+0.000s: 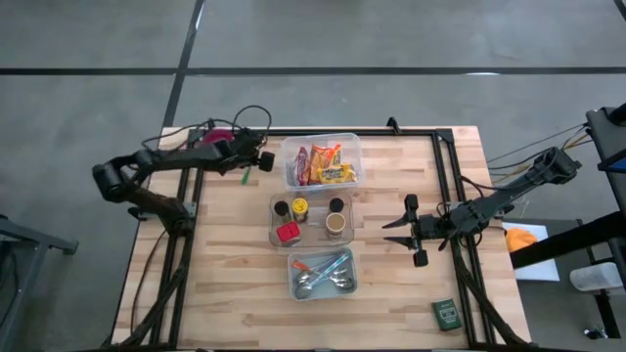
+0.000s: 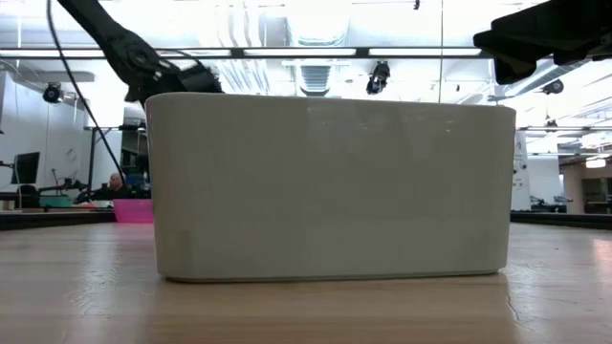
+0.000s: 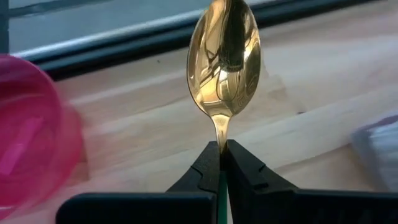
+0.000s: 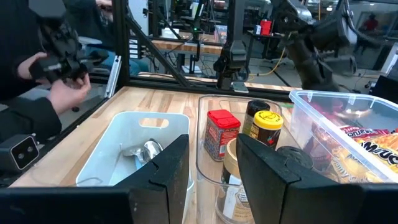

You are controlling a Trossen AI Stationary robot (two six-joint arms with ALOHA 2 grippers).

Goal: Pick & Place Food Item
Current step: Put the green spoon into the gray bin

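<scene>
My left gripper (image 1: 260,156) is at the table's far left, beside a pink bowl (image 3: 28,149), and is shut on a spoon with a gold bowl (image 3: 224,59) and a green handle (image 1: 245,174). My right gripper (image 4: 212,168) hangs level at the table's right side, open with nothing between its fingers, facing the bins. Food packets (image 1: 325,164) lie in a clear bin (image 1: 354,147) at the far middle. Jars (image 4: 268,127) and a red tin (image 4: 222,134) stand in the middle tray (image 1: 274,235). My left gripper pinches the spoon's thin neck (image 3: 220,142) between its two fingers, just behind the gold bowl. The fingers lie along the spoon, slanting downward. The gold bowl sticks out ahead of the fingertips over the wood, and the green handle (image 3: 221,193) runs back between the fingers.
A white bin (image 1: 293,286) with cutlery sits at the near middle and fills the low view (image 2: 330,186). A small green box (image 1: 447,313) lies at the near right corner. A black frame (image 1: 445,137) edges the table. A person's hands (image 4: 62,87) hold a dark device beyond the table.
</scene>
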